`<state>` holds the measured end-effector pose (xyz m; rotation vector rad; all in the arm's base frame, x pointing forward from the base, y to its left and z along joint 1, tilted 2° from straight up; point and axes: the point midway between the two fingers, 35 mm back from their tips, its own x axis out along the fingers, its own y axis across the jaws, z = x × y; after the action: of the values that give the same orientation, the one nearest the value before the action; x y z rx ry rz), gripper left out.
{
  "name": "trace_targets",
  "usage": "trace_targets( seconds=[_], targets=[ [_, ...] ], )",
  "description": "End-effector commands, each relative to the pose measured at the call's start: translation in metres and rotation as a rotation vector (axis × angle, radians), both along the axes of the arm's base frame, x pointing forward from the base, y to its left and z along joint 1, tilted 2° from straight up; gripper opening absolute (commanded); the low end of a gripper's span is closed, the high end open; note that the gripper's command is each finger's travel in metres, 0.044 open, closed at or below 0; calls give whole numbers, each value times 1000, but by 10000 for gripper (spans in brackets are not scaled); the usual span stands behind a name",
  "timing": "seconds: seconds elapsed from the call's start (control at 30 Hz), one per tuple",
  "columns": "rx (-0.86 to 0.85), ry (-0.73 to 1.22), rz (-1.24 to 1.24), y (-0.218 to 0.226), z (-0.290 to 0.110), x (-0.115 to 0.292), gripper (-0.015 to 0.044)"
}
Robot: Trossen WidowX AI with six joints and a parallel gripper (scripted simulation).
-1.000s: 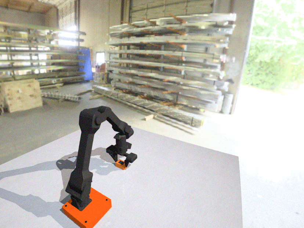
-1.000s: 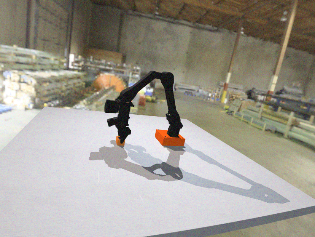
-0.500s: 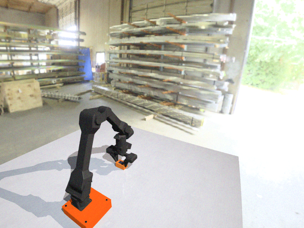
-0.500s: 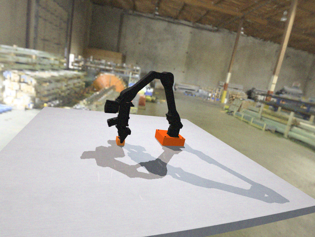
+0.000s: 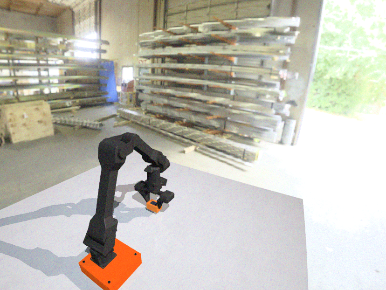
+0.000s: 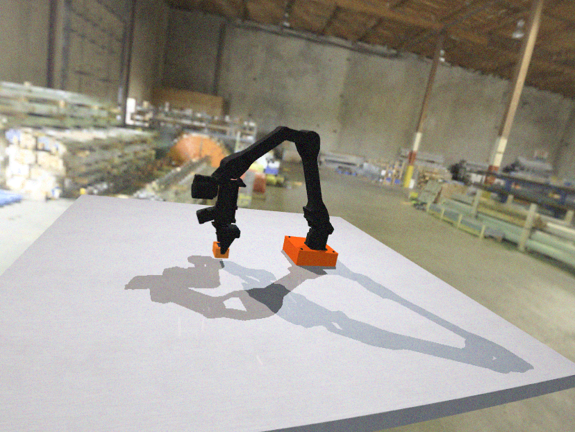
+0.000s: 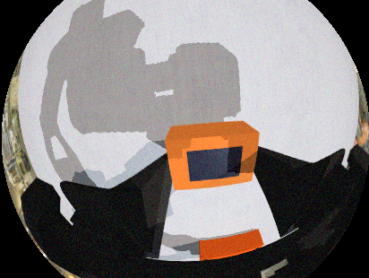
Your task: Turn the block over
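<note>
The small orange block (image 5: 151, 207) (image 6: 217, 251) (image 7: 212, 143) is between the fingers of my gripper (image 5: 154, 204) (image 6: 222, 251) (image 7: 211, 154), one finger against each end. The gripper is shut on it and points down. The block is a little above the table (image 5: 234, 234) (image 6: 116, 371), with its shadow apart below it in the exterior view. The marked side, a dark rectangle (image 7: 207, 165), faces up toward the wrist camera. The block is close to level. The fingers partly cover it in the top and exterior views, and its underside is hidden.
The arm's orange base (image 5: 124, 258) (image 6: 318, 257) (image 7: 230, 245) stands on the table, on the arm's side of the block. Arm shadows lie across the table around the block. The table's right edge shows in the top view.
</note>
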<state>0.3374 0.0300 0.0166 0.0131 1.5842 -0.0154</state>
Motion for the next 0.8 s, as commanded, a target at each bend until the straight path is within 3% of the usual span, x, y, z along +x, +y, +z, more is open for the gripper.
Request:
trace_targets(
  seconds=[0.0,0.77],
  targets=[
    [-2,-9,-4,0,7,1,0],
    [-13,-372,2,1,-3,1,0]
  ],
)
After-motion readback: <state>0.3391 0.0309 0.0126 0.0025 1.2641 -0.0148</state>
